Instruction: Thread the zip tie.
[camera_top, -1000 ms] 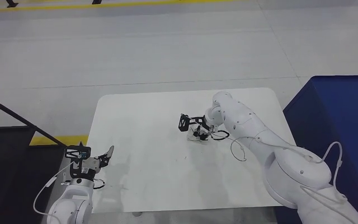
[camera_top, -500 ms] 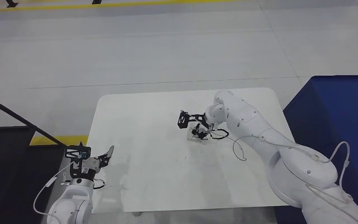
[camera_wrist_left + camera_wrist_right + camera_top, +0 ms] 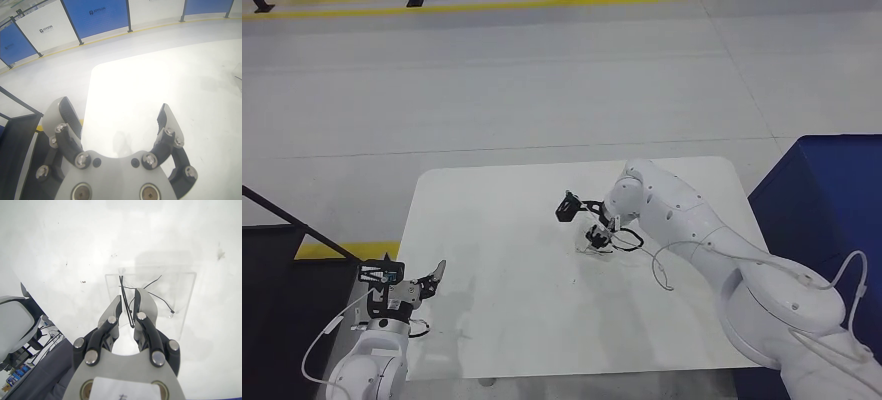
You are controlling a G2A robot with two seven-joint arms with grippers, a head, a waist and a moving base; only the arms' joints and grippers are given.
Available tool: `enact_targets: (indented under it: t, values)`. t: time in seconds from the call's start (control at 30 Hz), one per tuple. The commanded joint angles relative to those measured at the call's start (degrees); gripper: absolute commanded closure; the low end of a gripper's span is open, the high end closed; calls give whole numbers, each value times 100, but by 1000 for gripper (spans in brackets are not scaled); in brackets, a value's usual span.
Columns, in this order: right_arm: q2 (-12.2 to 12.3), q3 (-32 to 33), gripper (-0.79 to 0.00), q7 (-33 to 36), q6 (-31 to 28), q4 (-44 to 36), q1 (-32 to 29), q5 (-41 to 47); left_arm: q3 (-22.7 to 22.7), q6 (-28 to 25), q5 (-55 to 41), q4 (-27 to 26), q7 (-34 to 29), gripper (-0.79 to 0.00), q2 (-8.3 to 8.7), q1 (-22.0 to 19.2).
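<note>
A thin black zip tie (image 3: 125, 298) lies in a shallow clear tray (image 3: 189, 291) near the middle of the white table (image 3: 502, 300). My right gripper (image 3: 127, 296) hangs low over the tray, straddling this tie. Its fingers are a narrow gap apart and do not pinch it. A second black zip tie (image 3: 164, 302) curves across the tray beside the right finger. In the top view the right gripper (image 3: 594, 238) sits over the tray (image 3: 582, 250). My left gripper (image 3: 114, 103) stands wide open and holds nothing at the table's near left corner (image 3: 432, 278).
A blue bin (image 3: 832, 200) stands just past the table's right edge. A dark frame (image 3: 282, 225) stands left of the table. The tray's corner (image 3: 238, 75) is far from the left gripper, with bare tabletop between them.
The right wrist has turned and shifted slightly towards the table's far left over the tray. The left arm has not moved.
</note>
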Motion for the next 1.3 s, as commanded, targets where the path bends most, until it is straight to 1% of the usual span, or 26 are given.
enact_targets:
  t: [0.0,0.2,0.27,0.4,0.57,0.73,0.97,1.27]
  values:
    - [-28,0,-135,18,18,43,2,10,0,0,0,0,0,-785,0,0]
    - [-113,0,-129,-34,-34,119,-29,-190,0,0,0,0,0,-785,0,0]
    - [-125,0,-157,-106,-106,141,-36,-355,0,0,0,0,0,-785,0,0]
    - [-148,0,-172,-168,-168,162,-74,-610,0,0,0,0,0,-785,0,0]
    - [-177,0,-160,-278,-279,119,-141,-818,0,0,0,0,0,-785,0,0]
    - [-185,0,-160,-381,-381,158,-153,-845,0,0,0,0,0,-785,0,0]
    - [-143,0,-169,-521,-521,211,-74,-847,0,0,0,0,0,-785,0,0]
    - [-5,0,-172,-883,-884,99,-128,-1016,0,0,0,0,0,-785,0,0]
